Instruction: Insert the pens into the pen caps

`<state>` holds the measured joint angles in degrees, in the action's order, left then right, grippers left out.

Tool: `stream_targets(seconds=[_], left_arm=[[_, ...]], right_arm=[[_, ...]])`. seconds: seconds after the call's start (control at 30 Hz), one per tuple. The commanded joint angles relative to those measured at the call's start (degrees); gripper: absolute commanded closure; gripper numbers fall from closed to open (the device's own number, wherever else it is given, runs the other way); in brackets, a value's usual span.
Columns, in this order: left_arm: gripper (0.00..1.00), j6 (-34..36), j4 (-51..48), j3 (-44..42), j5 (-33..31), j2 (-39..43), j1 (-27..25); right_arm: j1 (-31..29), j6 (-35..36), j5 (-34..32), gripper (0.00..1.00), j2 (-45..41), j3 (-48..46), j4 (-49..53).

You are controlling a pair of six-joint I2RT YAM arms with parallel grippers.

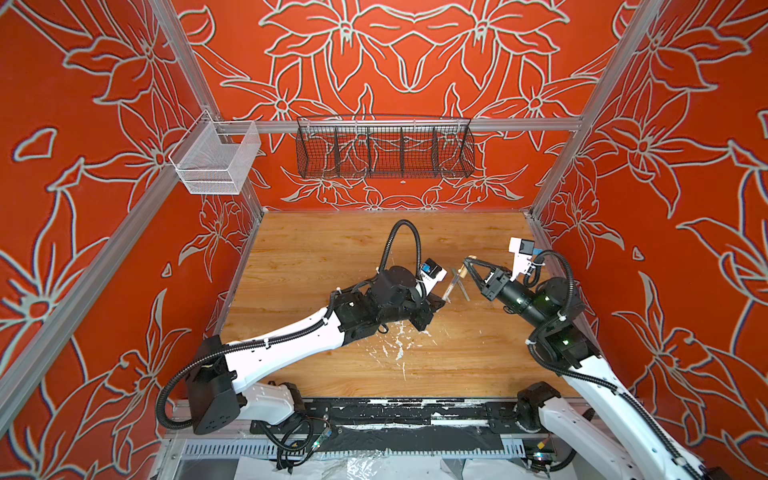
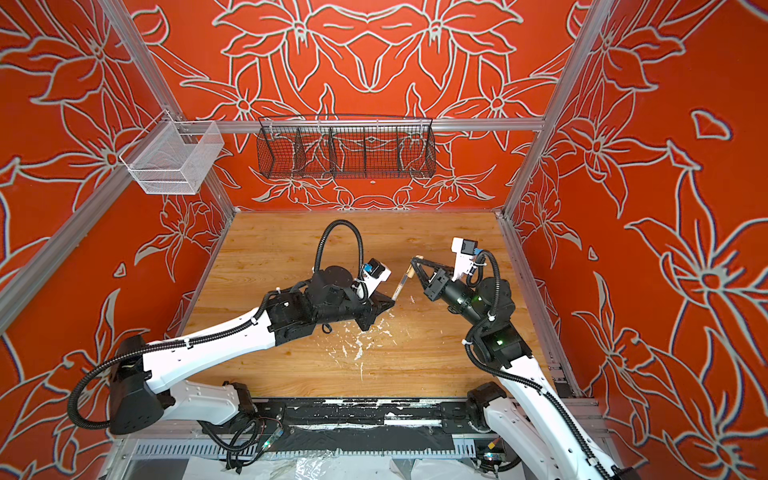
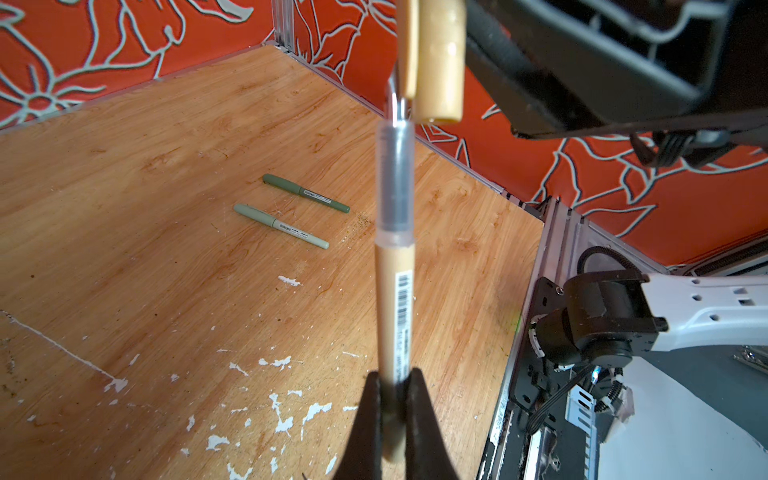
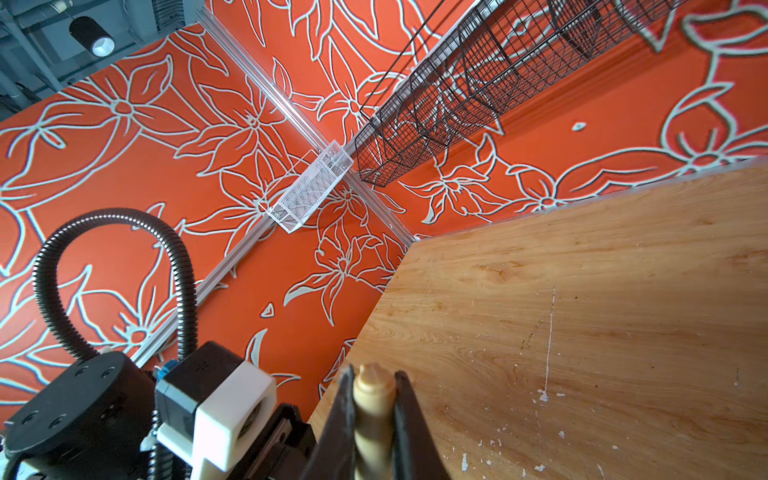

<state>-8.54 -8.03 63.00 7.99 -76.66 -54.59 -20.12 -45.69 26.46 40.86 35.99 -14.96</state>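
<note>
My left gripper [image 3: 395, 378] is shut on the lower end of the beige pen [image 3: 395, 299], which points away from it and has a clear, dark section and a metal tip. My right gripper [image 4: 374, 374] is shut on the beige pen cap [image 4: 374, 399]. In the left wrist view the pen's tip sits right beside the open end of the cap [image 3: 440, 62], against its clip and outside the opening. In both top views the grippers [image 1: 440, 301] [image 1: 469, 261] meet above the middle right of the table. A dark green pen [image 3: 305, 192] and a pale green pen [image 3: 280, 225] lie side by side on the table, each with a thicker end.
White paint flecks [image 1: 395, 345] mark the wooden table [image 1: 316, 249] near its front. A black wire basket [image 1: 384, 149] hangs on the back rail and a white mesh basket [image 1: 216, 160] on the left rail. Aluminium frame posts edge the table.
</note>
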Motion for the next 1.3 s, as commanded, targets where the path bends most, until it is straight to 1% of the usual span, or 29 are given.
stream_targets(seconds=[0.0,0.17,0.33,0.43,0.7,0.87,1.0,1.27], left_arm=[[1.0,1.8,2.0,2.3,2.4,1.3,-0.3],[1.0,1.8,2.2,2.3,2.7,1.2,-0.3],[1.0,1.7,1.8,2.1,2.7,0.9,-0.3],[1.0,1.5,1.9,1.9,2.9,1.1,-0.3],[1.0,1.6,1.8,1.4,2.7,1.8,-0.2],[1.0,1.7,2.1,1.1,2.4,2.3,-0.2],[1.0,1.7,1.9,1.2,2.2,2.0,-0.3],[1.0,1.8,2.0,1.5,2.1,1.5,-0.3]], right_arm=[[-0.7,-0.9,0.7,1.0,0.2,-0.6,-1.4],[-0.7,0.2,-0.6,1.0,-0.4,0.5,0.6],[-0.7,5.8,-5.4,1.0,-1.8,5.9,9.9],[-0.7,6.6,-5.6,1.0,-1.3,7.4,9.8],[-0.7,5.2,-3.6,1.0,1.2,7.0,6.7],[-0.7,4.3,-3.7,1.0,0.6,5.5,6.1],[-0.7,2.9,-1.9,1.0,0.5,4.8,4.2],[-0.7,2.7,-1.4,1.0,-0.5,4.5,5.6]])
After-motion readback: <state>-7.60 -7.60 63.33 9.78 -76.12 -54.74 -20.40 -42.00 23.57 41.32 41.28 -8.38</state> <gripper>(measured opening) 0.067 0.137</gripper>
